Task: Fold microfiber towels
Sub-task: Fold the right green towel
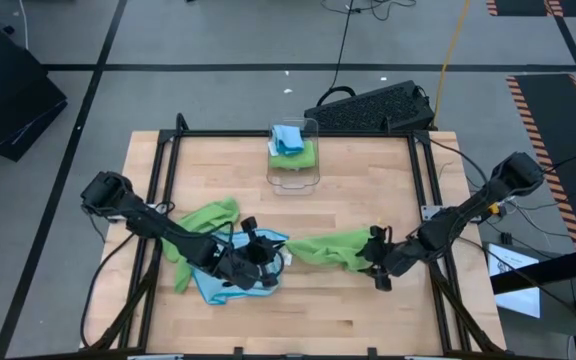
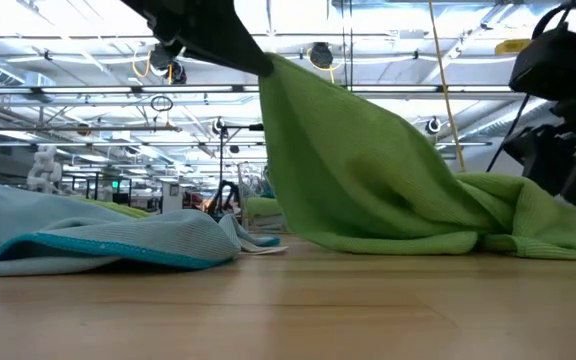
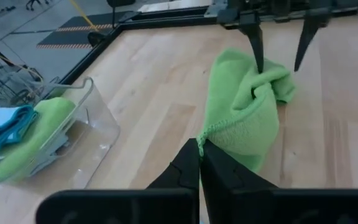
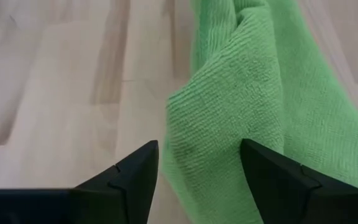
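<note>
A lime green microfiber towel stretches between my two grippers near the table's middle. My left gripper is shut on its left end, which is raised off the table. The towel's right end lies bunched on the wood. My right gripper stands open there, one finger on each side of the bunched cloth. A light blue towel and a second green towel lie flat under and behind my left arm. My left gripper pinches the green towel's hemmed edge at its left end between its two fingers. They come from the table's left, slanting slightly down. That end is lifted clear. The cloth slopes down slack to its other end on the table. I cannot tell whether my right gripper's open fingers touch the cloth between them.
A clear plastic bin at the table's far middle holds folded green and light blue towels. Black frame rails run along the table's sides. Bare wood lies along the near edge.
</note>
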Robot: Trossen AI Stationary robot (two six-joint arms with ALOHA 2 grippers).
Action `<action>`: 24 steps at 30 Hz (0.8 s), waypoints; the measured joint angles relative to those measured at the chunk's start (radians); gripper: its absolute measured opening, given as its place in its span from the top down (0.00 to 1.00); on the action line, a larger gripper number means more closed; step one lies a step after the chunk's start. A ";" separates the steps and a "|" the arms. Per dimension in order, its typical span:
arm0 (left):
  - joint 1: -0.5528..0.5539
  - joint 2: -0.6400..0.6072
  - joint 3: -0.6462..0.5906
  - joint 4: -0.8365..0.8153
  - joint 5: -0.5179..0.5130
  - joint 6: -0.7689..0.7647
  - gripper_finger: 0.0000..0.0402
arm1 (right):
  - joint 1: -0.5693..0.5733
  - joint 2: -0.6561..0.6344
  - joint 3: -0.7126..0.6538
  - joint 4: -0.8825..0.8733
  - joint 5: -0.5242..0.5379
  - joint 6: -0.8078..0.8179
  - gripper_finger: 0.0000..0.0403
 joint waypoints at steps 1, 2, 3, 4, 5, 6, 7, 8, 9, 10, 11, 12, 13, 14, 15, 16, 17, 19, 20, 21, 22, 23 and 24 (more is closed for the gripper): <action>0.000 0.000 0.000 0.000 0.000 0.002 0.98 | -0.003 0.006 0.000 -0.002 0.000 -0.001 0.47; -0.001 0.000 0.000 -0.001 0.001 0.009 0.98 | -0.004 0.010 0.000 -0.007 0.004 -0.002 0.48; -0.001 0.000 0.000 -0.001 0.001 0.018 0.97 | -0.006 0.013 0.000 -0.008 0.020 -0.003 0.50; -0.002 0.000 0.000 0.000 0.001 0.021 0.97 | -0.007 0.016 0.000 -0.006 0.032 -0.015 0.53; -0.002 0.000 0.000 0.000 0.001 0.023 0.97 | -0.008 0.016 0.000 -0.005 0.051 -0.031 0.56; -0.001 0.000 0.000 0.000 0.001 0.024 0.97 | -0.008 0.016 0.000 -0.007 0.057 -0.046 0.60; -0.001 0.000 0.000 -0.001 0.002 0.025 0.98 | -0.008 0.016 0.000 -0.006 0.065 -0.059 0.65; -0.001 0.000 0.000 -0.001 0.005 0.026 0.99 | -0.008 0.016 0.000 -0.008 0.074 -0.068 0.71; -0.001 0.000 0.000 0.002 0.013 0.030 0.99 | -0.008 0.016 0.000 -0.010 0.078 -0.077 0.77; -0.002 -0.002 0.000 0.005 0.025 0.035 0.99 | -0.008 0.015 0.000 -0.012 0.079 -0.088 0.83; -0.004 -0.005 0.000 0.006 0.037 0.044 0.98 | -0.008 0.013 0.000 -0.018 0.083 -0.101 0.89; -0.006 -0.008 0.000 0.015 0.050 0.050 0.98 | -0.008 0.011 0.000 -0.023 0.103 -0.113 0.94; -0.009 -0.010 0.000 0.032 0.061 0.059 0.97 | -0.008 0.006 0.000 -0.027 0.129 -0.125 0.97; -0.011 -0.011 0.000 0.045 0.073 0.071 0.97 | -0.008 -0.001 0.000 -0.031 0.159 -0.127 0.97; -0.018 -0.012 0.000 0.053 0.078 0.084 0.97 | -0.008 -0.012 0.000 -0.032 0.181 -0.128 0.97; -0.026 -0.016 0.000 0.054 0.082 0.098 0.98 | -0.008 -0.028 0.000 -0.031 0.194 -0.130 0.96; -0.035 -0.024 -0.001 0.053 0.085 0.107 0.98 | -0.008 -0.047 0.000 -0.031 0.204 -0.135 0.95; -0.049 -0.032 0.001 0.058 0.093 0.107 0.99 | -0.007 -0.093 0.000 -0.031 0.186 -0.158 0.95; -0.057 -0.035 0.002 0.053 0.096 0.104 0.99 | -0.005 -0.119 0.000 -0.033 0.144 -0.172 0.95; -0.068 -0.041 0.001 0.031 0.097 0.102 0.98 | 0.000 -0.145 0.000 -0.030 0.091 -0.183 0.95; -0.077 -0.046 -0.001 0.009 0.097 0.093 0.98 | 0.008 -0.167 0.000 -0.021 0.019 -0.193 0.96; -0.084 -0.049 -0.001 0.003 0.095 0.081 0.98 | 0.018 -0.186 0.000 -0.008 -0.054 -0.201 0.96; -0.094 -0.051 0.000 0.002 0.091 0.066 0.98 | 0.032 -0.203 -0.001 -0.001 -0.117 -0.204 0.96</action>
